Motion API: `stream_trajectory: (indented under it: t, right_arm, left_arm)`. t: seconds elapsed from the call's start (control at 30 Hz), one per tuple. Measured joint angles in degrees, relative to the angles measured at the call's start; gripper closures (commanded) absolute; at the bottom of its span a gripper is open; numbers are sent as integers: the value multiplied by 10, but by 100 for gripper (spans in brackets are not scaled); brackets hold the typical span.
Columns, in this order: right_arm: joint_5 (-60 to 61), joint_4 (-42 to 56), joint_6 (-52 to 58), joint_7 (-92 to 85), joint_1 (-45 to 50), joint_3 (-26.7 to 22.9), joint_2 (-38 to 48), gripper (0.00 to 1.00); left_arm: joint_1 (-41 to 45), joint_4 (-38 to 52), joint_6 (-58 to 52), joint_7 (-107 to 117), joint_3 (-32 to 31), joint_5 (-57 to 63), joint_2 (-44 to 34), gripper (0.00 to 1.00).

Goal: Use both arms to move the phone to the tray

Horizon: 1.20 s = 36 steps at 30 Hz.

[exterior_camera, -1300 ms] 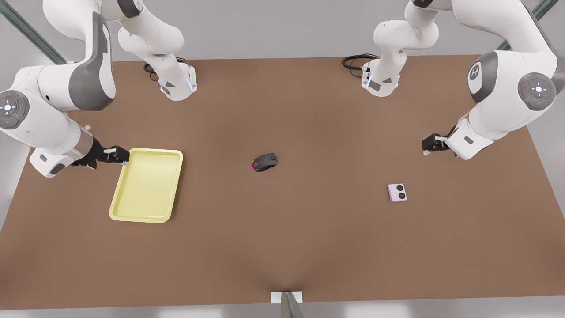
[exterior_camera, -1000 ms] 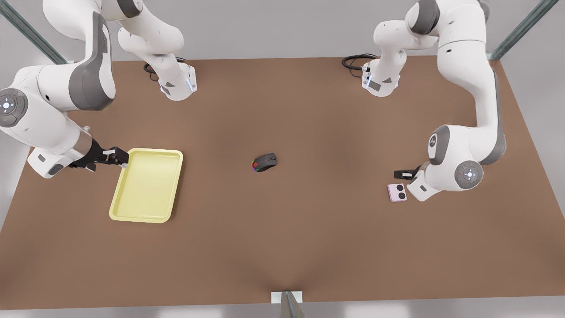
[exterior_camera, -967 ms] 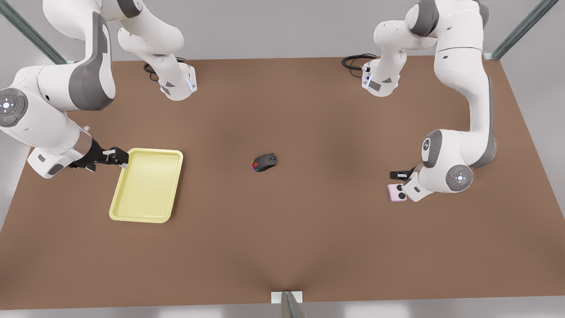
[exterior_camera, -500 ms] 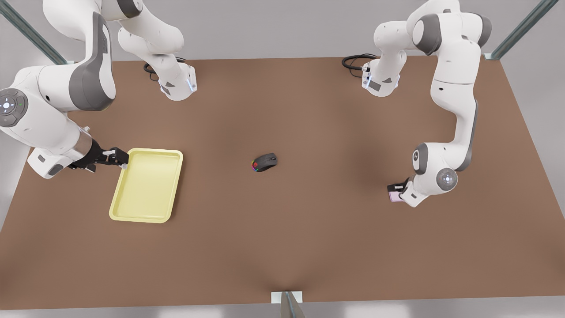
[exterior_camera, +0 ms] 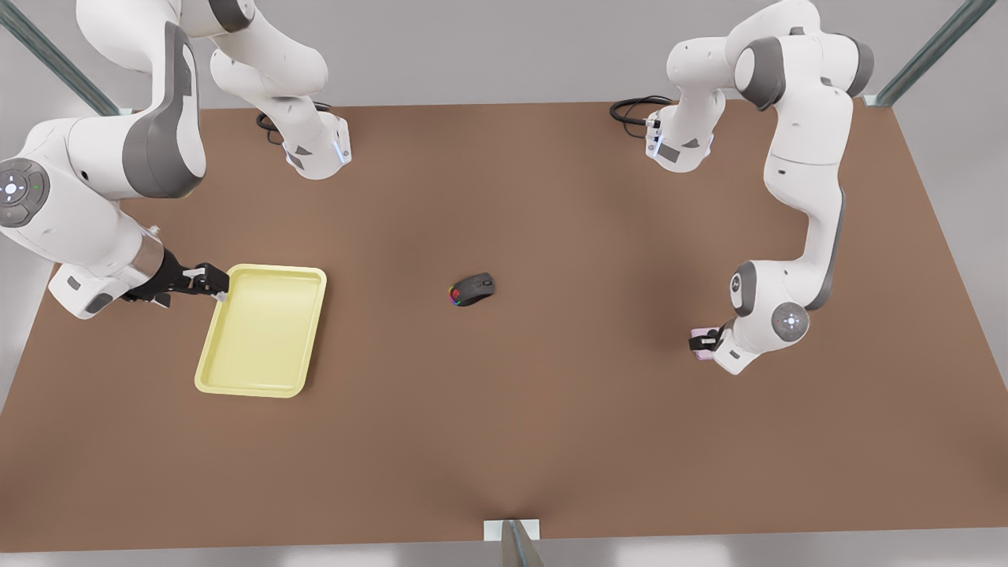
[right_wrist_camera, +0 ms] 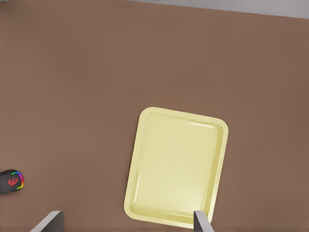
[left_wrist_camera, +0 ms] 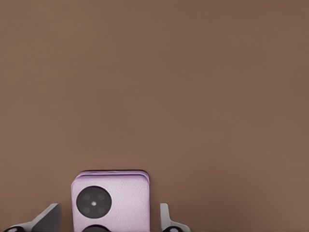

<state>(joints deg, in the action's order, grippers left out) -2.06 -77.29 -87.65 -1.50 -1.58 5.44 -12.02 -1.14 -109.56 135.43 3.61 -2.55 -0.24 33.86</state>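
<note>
My left gripper (exterior_camera: 703, 342) sits low over the phone (left_wrist_camera: 111, 202), fingers (left_wrist_camera: 47, 218) spread wide on either side of it, a gap showing on each side. The phone lies flat on the table (exterior_camera: 551, 409), well apart from the mouse (exterior_camera: 472, 289), on the side away from the tray (exterior_camera: 264, 329). My right gripper (exterior_camera: 206, 279) waits at the tray's corner, fingers (right_wrist_camera: 202, 222) spread wide and holding nothing.
</note>
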Motion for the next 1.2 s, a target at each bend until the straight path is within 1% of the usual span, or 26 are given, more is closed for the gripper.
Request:
stream_trajectory:
  t: [0.47,0.5,0.53,0.63,0.7,0.8,0.87,0.97,1.03,1.2]
  right_arm:
    - [0,0,0,-1,-1,-1,-3,0]
    - [0,0,0,-1,-1,-1,-3,0]
    - [0,0,0,-1,-1,-1,-3,0]
    - [0,0,0,-1,-1,-1,-3,0]
    - [0,0,0,-1,-1,-1,-3,0]
    - [0,0,0,-1,-1,-1,-3,0]
    - [0,0,0,-1,-1,-1,-3,0]
    - [0,0,0,-1,-1,-1,-3,0]
    - [0,0,0,-1,-1,-1,-3,0]
    - [0,0,-1,-1,-1,-1,-4,0]
  left_arm:
    - [0,1,4,1,0,0,16,0]
    - [0,2,4,2,0,1,16,24]
    - [0,2,4,3,0,2,17,39]
    - [0,3,5,10,0,8,16,39]
    - [0,7,4,13,0,10,15,37]
    - [6,17,-3,20,-1,9,0,37]
    - [39,32,-17,33,-2,7,-14,37]
    - [122,77,-45,73,-14,5,-16,37]
    - [187,163,-78,112,-18,5,18,37]
    - [316,324,-140,222,-19,0,116,37]
